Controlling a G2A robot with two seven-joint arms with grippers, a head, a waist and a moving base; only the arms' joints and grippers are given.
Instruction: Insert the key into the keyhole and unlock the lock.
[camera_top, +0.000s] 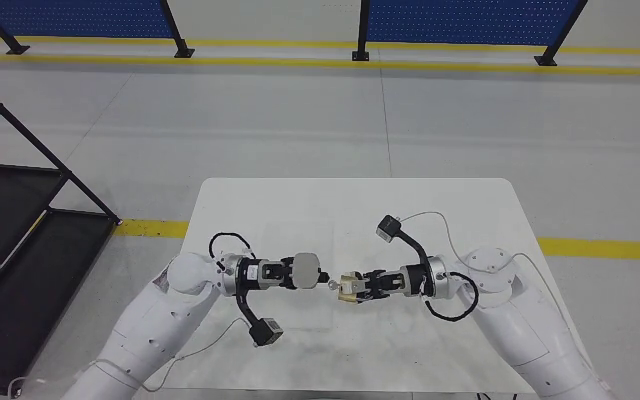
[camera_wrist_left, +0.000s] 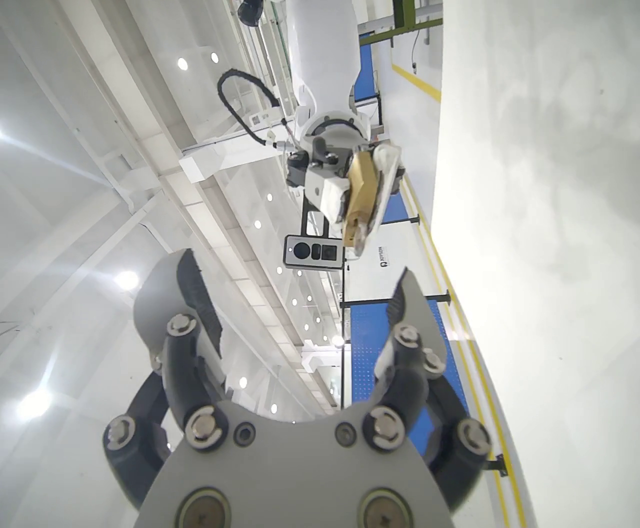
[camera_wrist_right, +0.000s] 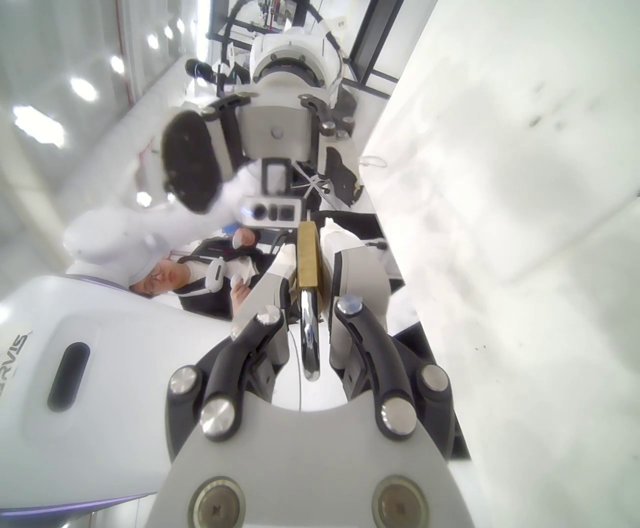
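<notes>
The right gripper (camera_wrist_right: 307, 252) is clamped on the brass padlock (camera_wrist_right: 308, 260), shackle toward its wrist. Just beyond the padlock's far end, facing it, the left gripper (camera_wrist_left: 295, 264) has its fingers spread wide. Both are over the white table (camera_top: 350, 215).

The lock (camera_wrist_right: 309, 255) has a dull brass body and a glossy chromed metal shackle (camera_wrist_right: 310, 340); the desk (camera_top: 400, 215) is smooth matt white.

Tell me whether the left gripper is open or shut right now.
Open. The left gripper shows its fingers spread wide apart with nothing between them; the padlock sits farther off.
</notes>
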